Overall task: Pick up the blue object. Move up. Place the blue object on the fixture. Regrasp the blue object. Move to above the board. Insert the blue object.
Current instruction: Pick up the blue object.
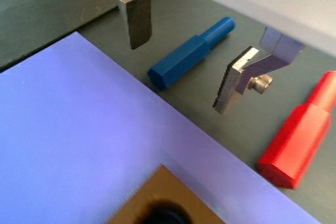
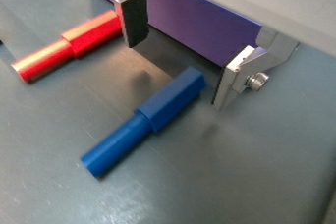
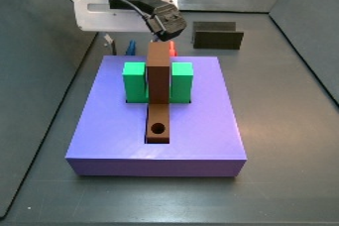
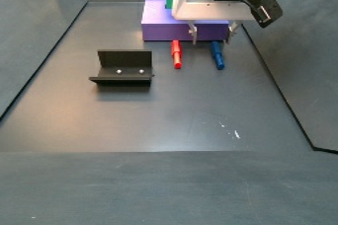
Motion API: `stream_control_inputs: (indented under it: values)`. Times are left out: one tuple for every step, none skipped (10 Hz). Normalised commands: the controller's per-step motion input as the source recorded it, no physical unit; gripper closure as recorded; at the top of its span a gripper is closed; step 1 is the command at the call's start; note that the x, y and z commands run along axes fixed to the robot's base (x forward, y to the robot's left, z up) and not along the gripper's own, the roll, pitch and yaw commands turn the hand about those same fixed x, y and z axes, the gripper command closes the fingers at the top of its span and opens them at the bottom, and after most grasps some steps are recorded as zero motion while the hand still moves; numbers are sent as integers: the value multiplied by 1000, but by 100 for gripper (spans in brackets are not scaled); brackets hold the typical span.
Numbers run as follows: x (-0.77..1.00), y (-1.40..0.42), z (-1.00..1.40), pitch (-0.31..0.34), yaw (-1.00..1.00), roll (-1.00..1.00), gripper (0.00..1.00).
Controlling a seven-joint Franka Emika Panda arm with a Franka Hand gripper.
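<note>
Claw hovers spread-fingered over blue object.

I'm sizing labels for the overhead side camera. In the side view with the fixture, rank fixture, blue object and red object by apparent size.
1. fixture, clearly largest.
2. blue object and red object: alike, no ranking. The open claw overlaps the blue one's far end.

Blue object matt smooth plastic, red peg same; hand above them, fingers brushed silver metal, dark pads; desk dull grey; board matt purple
</note>
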Motion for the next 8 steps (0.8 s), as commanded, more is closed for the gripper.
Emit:
stream_control_inputs:
  values:
    - [-89,0,-169,-64,-37,0,0]
    - [-69,0,-191,-93,-20,0,0]
    - [-57,0,-240,-119,-26,-13,0]
    - [-94,0,-263,-144,-31,-20,0]
    - [-34,3,-154,-96,-20,-14,0]
    - [-6,26,-43,-63,-3,-23,0]
    - [0,26,0,-3,0,-3,0]
    - [0,0,0,0,0,0,0]
